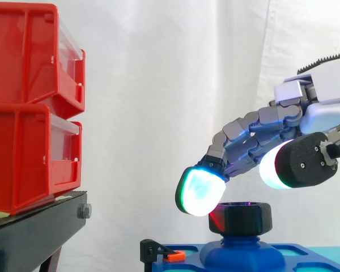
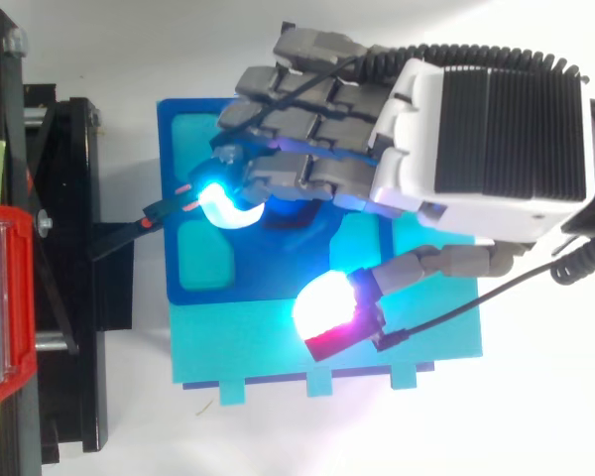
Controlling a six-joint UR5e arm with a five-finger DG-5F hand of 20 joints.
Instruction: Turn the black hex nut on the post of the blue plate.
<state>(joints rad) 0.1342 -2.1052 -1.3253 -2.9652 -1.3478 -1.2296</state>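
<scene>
My hand (image 1: 260, 133) hangs right over the black nut (image 1: 242, 218), fingers loosely bent and spread, gripping nothing. In the side view, one glowing green fingertip (image 1: 199, 191) sits just beside the nut's upper left edge, with the thumb pad (image 1: 270, 167) above its right. The nut's on the post (image 1: 241, 253) of the blue plate (image 1: 311, 252). Red bins (image 1: 28, 107) are stacked well off to the left.

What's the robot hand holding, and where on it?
Nothing gripped. The robot hand arches over the black hex nut; one fingertip sits at its side, contact unclear; the thumb pad is above it, apart.
</scene>
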